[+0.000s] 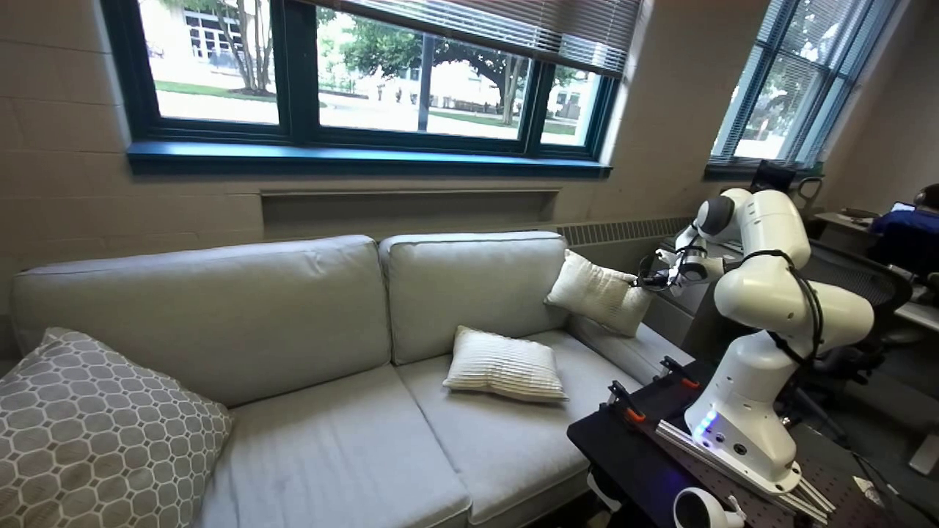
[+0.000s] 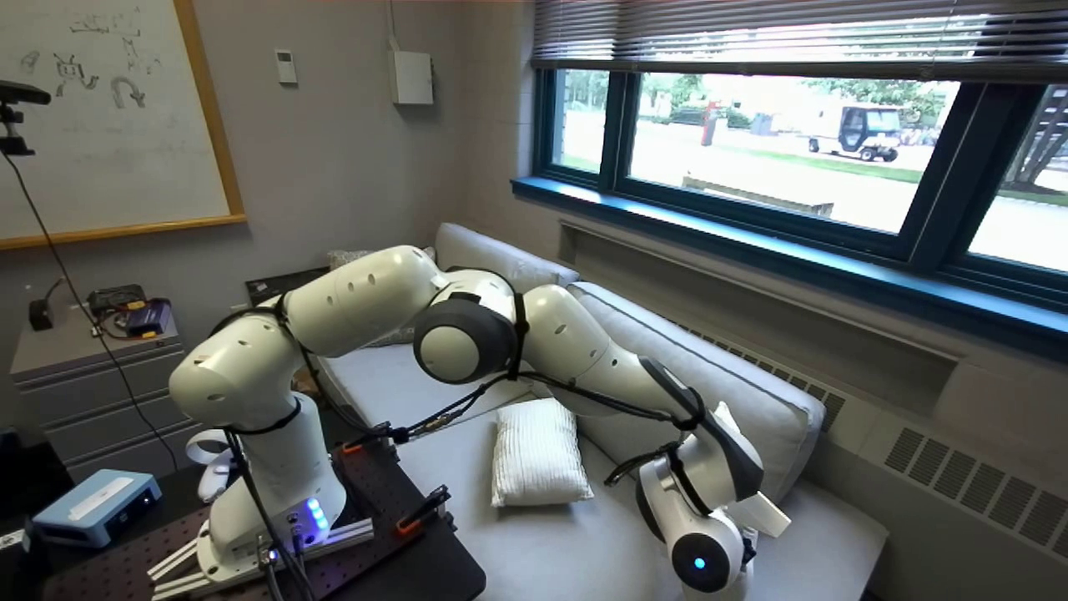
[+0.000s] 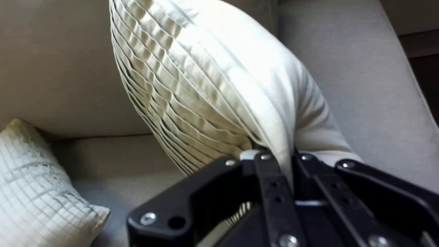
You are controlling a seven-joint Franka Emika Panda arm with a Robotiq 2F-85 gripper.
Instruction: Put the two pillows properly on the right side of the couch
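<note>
My gripper (image 3: 285,156) is shut on a corner fold of an off-white pleated pillow (image 3: 202,79), which fills the upper middle of the wrist view. In an exterior view this held pillow (image 1: 598,297) hangs tilted by the back cushion and above the arm at the couch's right end. Whether it touches the couch I cannot tell. The second off-white pillow (image 1: 506,364) lies on the right seat cushion, also seen on the seat as a ribbed white pillow (image 2: 538,455). The light grey couch (image 1: 308,447) runs under the window. In that latter view the robot's wrist mostly hides the held pillow.
A large grey patterned pillow (image 1: 110,433) leans at the couch's left end. The robot stands on a black table (image 1: 623,469) in front of the couch, with clamps (image 1: 627,402) at its edge. Behind the couch are the wall and the window sill (image 1: 367,161).
</note>
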